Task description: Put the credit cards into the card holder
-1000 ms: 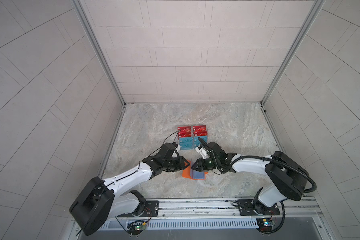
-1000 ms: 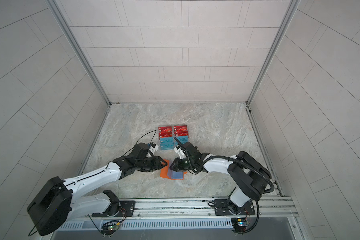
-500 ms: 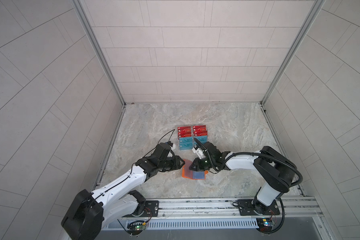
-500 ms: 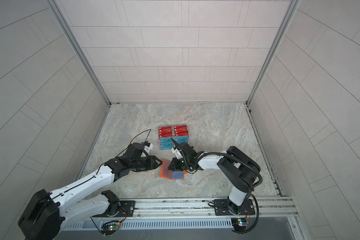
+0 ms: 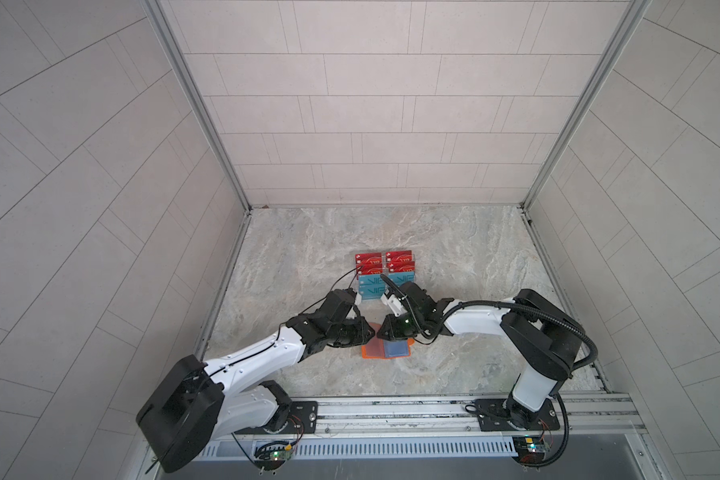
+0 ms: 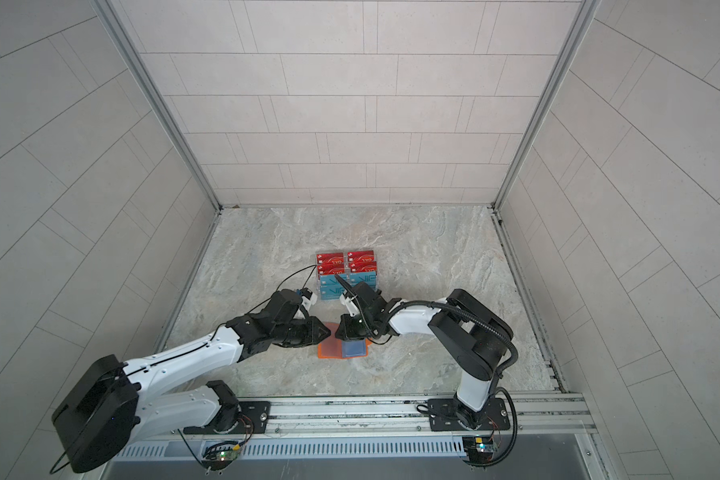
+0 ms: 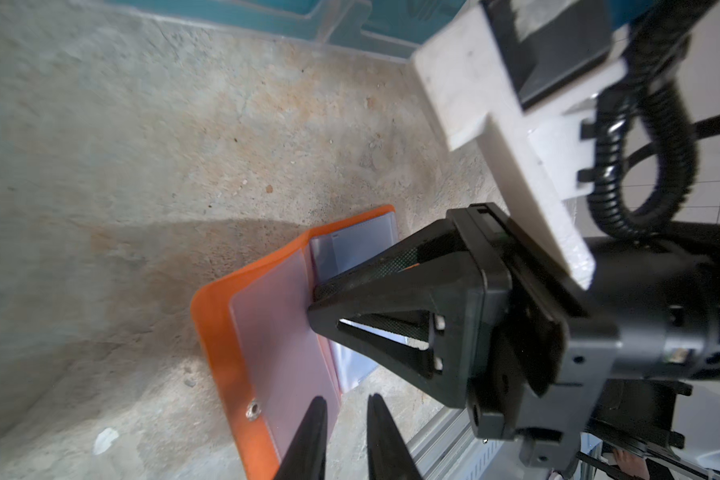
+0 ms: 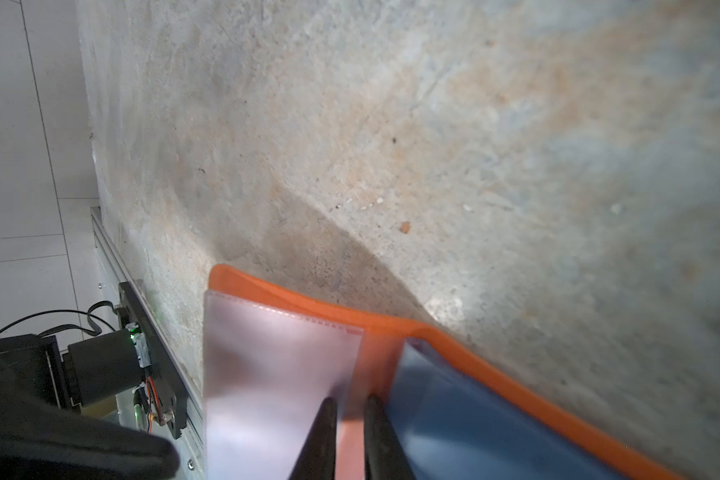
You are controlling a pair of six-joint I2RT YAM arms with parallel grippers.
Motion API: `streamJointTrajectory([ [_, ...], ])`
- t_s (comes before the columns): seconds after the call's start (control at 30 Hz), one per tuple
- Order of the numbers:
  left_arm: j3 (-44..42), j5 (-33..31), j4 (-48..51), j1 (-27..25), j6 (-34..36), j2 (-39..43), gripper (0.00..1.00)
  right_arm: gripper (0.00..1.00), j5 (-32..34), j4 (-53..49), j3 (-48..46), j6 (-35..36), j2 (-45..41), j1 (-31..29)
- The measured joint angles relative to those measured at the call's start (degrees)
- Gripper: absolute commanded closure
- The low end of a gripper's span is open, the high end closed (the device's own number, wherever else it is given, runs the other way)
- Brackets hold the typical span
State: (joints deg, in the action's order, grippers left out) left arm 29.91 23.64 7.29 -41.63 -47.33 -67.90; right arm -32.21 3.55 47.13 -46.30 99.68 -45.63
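1. The card holder lies spread open on the table, just in front of the clear rack. Both grippers are down at it and neither carries a card, so I judge the step in hand to be readying a sleeve, not loading
2. Left gripper: its tips stand a narrow slot apart at the holder's corner near the silver snap. Bare table shows between them and nothing is nipped
3. Right gripper: its tips are close together over the fold, beside the pinkish clear sleeve. I cannot tell whether they pinch a sleeve leaf
4. Holder: 1 blue card appears to sit in the sleeve on the right arm's side, and the pinkish sleeve looks empty
5. Rack: 2 columns, with red cards in the back tiers and teal cards in the front
6. Next, as I judge it: 1 gripper keeps the cover flat or lifts a sleeve mouth while the other fetches a card from the rack and slides it in edge-first. The thin plastic may buckle
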Motion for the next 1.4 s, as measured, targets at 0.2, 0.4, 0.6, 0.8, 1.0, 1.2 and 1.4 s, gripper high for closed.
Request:
streamJointTrajectory([
  [0.2,-1.31,-1.66,-1.66,-1.42,-1.38,-1.55,0.83,0.84,1.4,-0.2,0.04,-0.59,0.0,-0.2],
  [0.4,-1.7,-3.72,0.37,-2.05,-1.05,-2.32,0.83,0.85,2.45,-0.37,0.0,-1.9,-0.09,-0.42],
  [0.6,-2.19,-4.87,1.22,-2.29,-0.04,-4.46,0.82,0.85,3.85,-0.39,-1.53,-3.91,-1.81,-0.39],
  [0.8,-2.19,-5.57,1.53,-2.27,1.16,-6.88,0.81,0.85,4.31,-1.36,-2.12,-4.11,-2.95,-0.39],
  [1.0,-2.16,-5.68,1.33,-2.29,1.18,-6.91,0.79,0.84,4.22,-3.43,-0.83,-2.14,-2.95,-0.39],
  [1.2,-1.86,-5.55,0.87,-2.32,0.9,-6.91,0.77,0.84,3.23,-4.28,2.32,-0.04,-0.7,-0.39],
  [1.4,-1.46,-5.22,0.24,-2.32,0.74,-6.91,0.74,0.84,2.25,-3.96,2.95,0.46,1.51,-0.39],
])
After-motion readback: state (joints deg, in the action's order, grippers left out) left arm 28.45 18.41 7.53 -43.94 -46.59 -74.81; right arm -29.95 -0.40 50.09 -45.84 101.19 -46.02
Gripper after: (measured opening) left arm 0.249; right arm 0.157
